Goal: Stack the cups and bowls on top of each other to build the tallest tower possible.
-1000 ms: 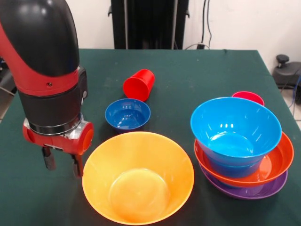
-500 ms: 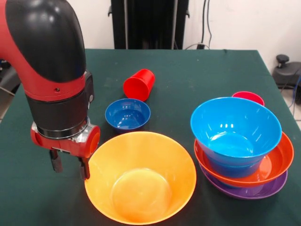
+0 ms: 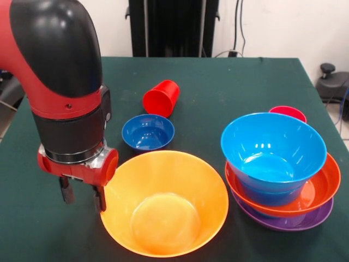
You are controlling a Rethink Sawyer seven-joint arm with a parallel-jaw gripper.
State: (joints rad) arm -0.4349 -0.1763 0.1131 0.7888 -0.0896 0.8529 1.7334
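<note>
Currently: gripper (image 3: 83, 197), fingers spread and empty, beside orange bowl's (image 3: 164, 203) left rim. Tower (image 3: 281, 180) of 4 nested bowls stands right. Step: grasping; next, pinch rim.

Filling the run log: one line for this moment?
gripper: open, at orange bowl rim | tower: purple, red-orange, blue | red cup: on side

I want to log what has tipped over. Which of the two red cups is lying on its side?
The red cup behind the small blue bowl lies on its side; the other cup stands upright behind the stacked bowls.
</note>
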